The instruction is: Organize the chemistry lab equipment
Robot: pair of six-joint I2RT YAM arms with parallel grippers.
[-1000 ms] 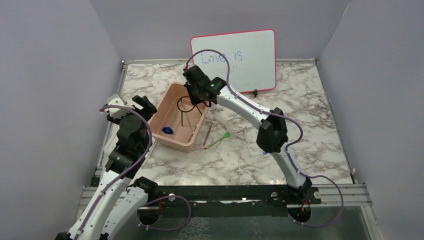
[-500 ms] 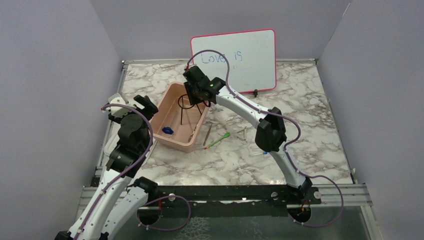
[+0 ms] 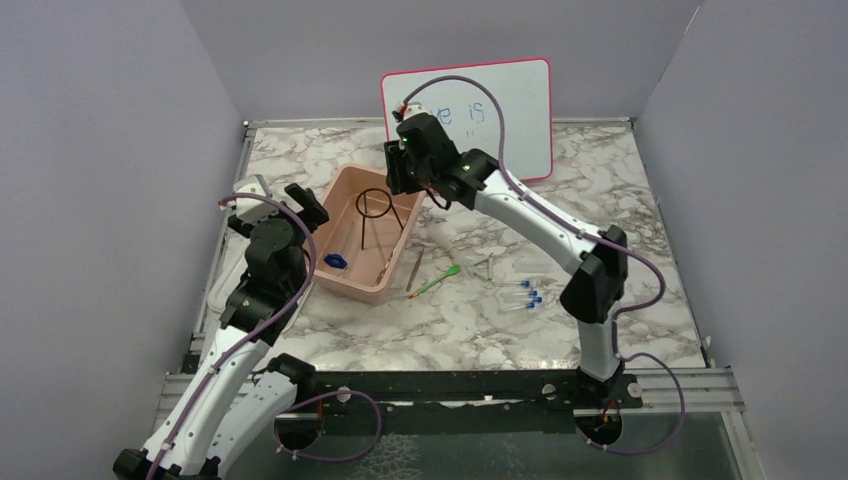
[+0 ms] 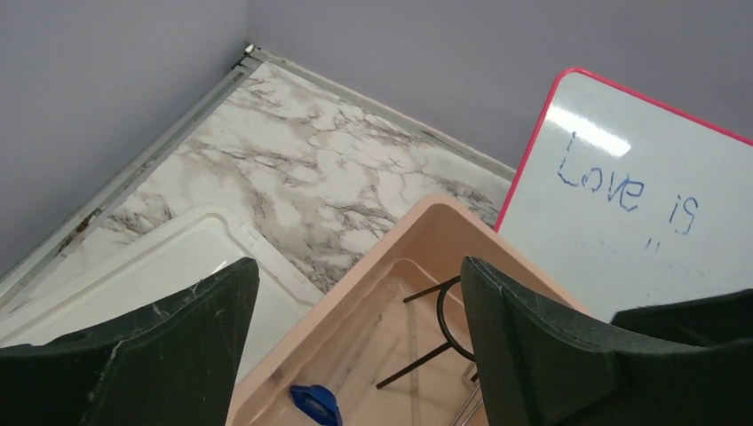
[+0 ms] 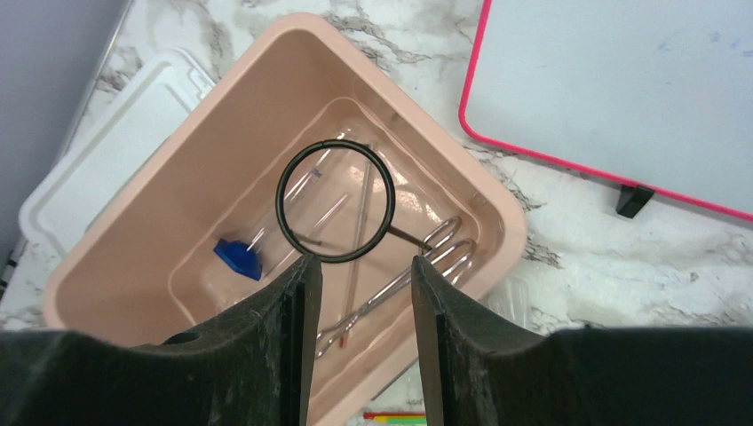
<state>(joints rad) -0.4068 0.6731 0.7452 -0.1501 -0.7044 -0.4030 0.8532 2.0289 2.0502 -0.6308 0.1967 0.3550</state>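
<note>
The black wire tripod stand [image 3: 374, 206] stands inside the pink tub [image 3: 330, 205], its ring [image 5: 335, 200] just beyond my right fingertips. Metal tongs [image 5: 417, 275] and a blue-capped tube [image 5: 238, 256] lie on the tub floor. My right gripper [image 3: 402, 180] hovers above the tub's far right end, open [image 5: 366, 262] and holding nothing. My left gripper [image 3: 305, 200] is at the tub's left rim, open [image 4: 357, 266] and empty. On the marble lie the green-handled tool [image 3: 440, 278] and little blue-capped tubes [image 3: 528, 293].
A pink-framed whiteboard [image 3: 480, 115] leans at the back, close behind the right wrist. The white lid [image 4: 160, 266] lies flat left of the tub. A thin rod [image 3: 413, 270] rests beside the tub's right wall. Grey walls enclose the table on three sides.
My right gripper opened, let go of the tripod stand in the tub, then lifted and drew back to the right. The left gripper edged toward the tub and opened a bit wider.
</note>
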